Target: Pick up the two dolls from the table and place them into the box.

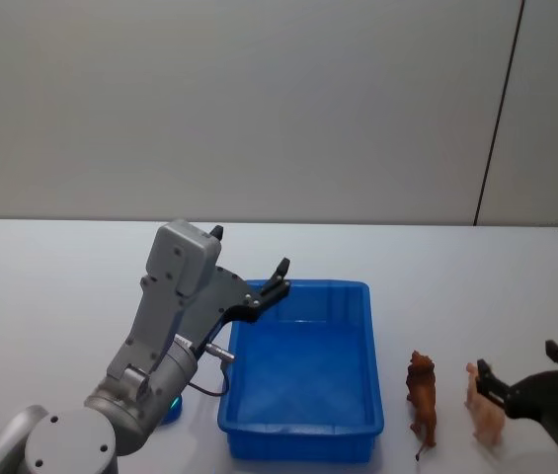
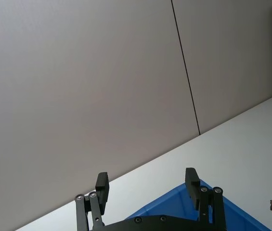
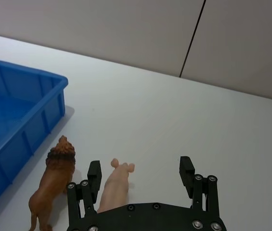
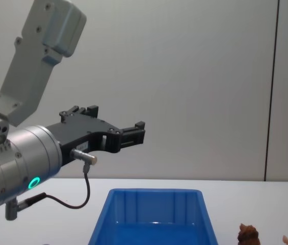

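Neither toy is in the blue bin [image 1: 298, 444], which looks empty, so both placements are left to do. The brown lion figure [image 1: 422, 395] and the pink animal figure [image 1: 484, 410] stand on the white counter [image 1: 61, 296], right of the bin. The right gripper [image 3: 140, 166] is open near the pink figure, not yet clamped. The left gripper [image 2: 147, 178] hangs open and empty above the bin's left rim.

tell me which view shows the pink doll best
The right wrist view: the pink doll stands close up, near the open fingers of the right gripper. The head view shows it small, beside the brown doll. The chest view catches a sliver of it.
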Controlling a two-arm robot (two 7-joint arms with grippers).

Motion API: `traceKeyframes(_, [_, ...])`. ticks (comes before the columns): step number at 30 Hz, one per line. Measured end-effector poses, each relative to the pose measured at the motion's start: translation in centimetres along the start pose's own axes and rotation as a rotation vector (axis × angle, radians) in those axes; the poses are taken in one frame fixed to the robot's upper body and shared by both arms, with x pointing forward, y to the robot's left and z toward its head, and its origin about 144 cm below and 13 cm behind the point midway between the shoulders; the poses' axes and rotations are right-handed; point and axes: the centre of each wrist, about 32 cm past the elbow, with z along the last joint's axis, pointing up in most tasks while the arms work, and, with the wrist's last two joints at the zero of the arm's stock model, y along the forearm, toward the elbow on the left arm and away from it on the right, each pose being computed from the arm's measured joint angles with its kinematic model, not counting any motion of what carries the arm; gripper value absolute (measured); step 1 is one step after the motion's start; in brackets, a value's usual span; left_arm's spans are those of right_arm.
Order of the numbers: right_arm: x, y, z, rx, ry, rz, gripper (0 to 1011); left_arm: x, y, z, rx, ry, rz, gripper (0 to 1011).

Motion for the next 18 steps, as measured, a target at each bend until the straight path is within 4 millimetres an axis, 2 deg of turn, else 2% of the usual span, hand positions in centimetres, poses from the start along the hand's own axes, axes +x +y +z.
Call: traceKeyframes(18, [-1.8, 0.9, -2.1, -0.082, -0.031, -0.009, 1001, 0.0, 0.0, 0.0, 0.000, 0.000, 0.000, 1001])
